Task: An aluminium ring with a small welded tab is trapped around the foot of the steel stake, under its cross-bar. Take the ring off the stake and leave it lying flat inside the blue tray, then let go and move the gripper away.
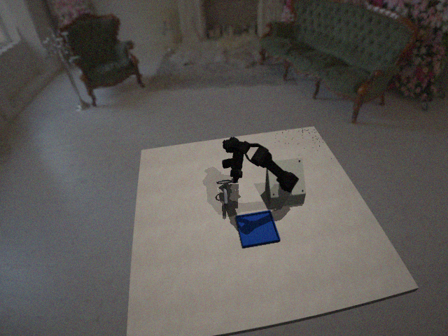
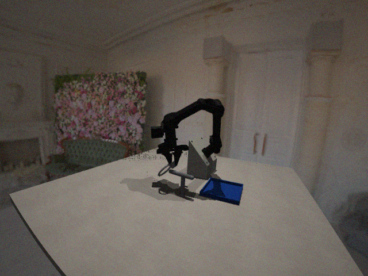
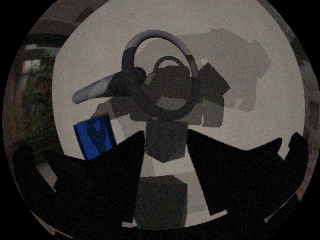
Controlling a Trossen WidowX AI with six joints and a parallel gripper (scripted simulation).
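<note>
1. While the tips of my black parallel-jaw gripper (image 1: 235,180) (image 2: 173,164) (image 3: 166,131) stand a little apart, they are pinching the near edge of item 2, probably by its welded tab, which I cannot make out.
2. Aluminium ring, round, thin-banded (image 1: 224,180) (image 2: 160,170) (image 3: 155,33): tilted, raised above the table, hanging out ahead of my fingertips. It appears off the stake, just beside one end of the bar.
3. Grey steel cross-bar, rounded (image 1: 225,196) (image 2: 182,174) (image 3: 100,90), on its upright post (image 2: 182,185): long axis running away from the ring, to the left in my wrist view. Contact I cannot rule out.
4. Blue square tray, low-rimmed (image 1: 260,234) (image 2: 232,192) (image 3: 85,140): farther off, lower left in my wrist view, past the bar's side. Key relation: the bar's near end lies close to the line from ring to tray, so I judge the carry should go high or swing around it, then level the ring for a flat release.
</note>
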